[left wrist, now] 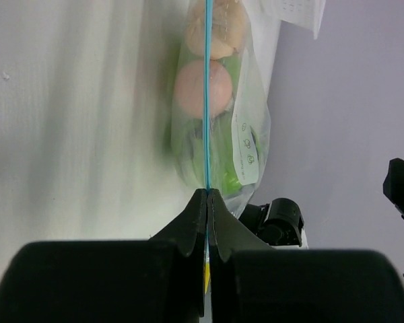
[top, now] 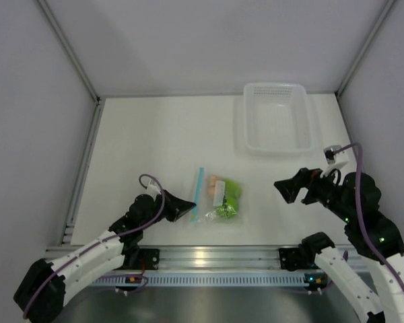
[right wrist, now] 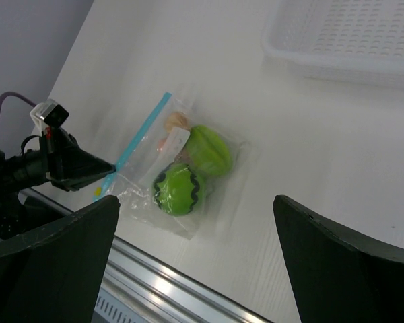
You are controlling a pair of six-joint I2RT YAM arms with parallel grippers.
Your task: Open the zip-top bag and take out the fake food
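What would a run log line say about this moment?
left jaws: shut on blue strip of zip-top bag | right jaws: open, holding nothing | fake food: inside bag

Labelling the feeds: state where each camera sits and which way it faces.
Top external: above and behind, looking down on the table; left arm and right arm show.
Left wrist: on the left arm, facing the bag, whose zip edge the shut left pincer holds.
Right wrist: on the right arm, facing bag and basket; the open right pincer shows.
Shared: the bag, in all three.
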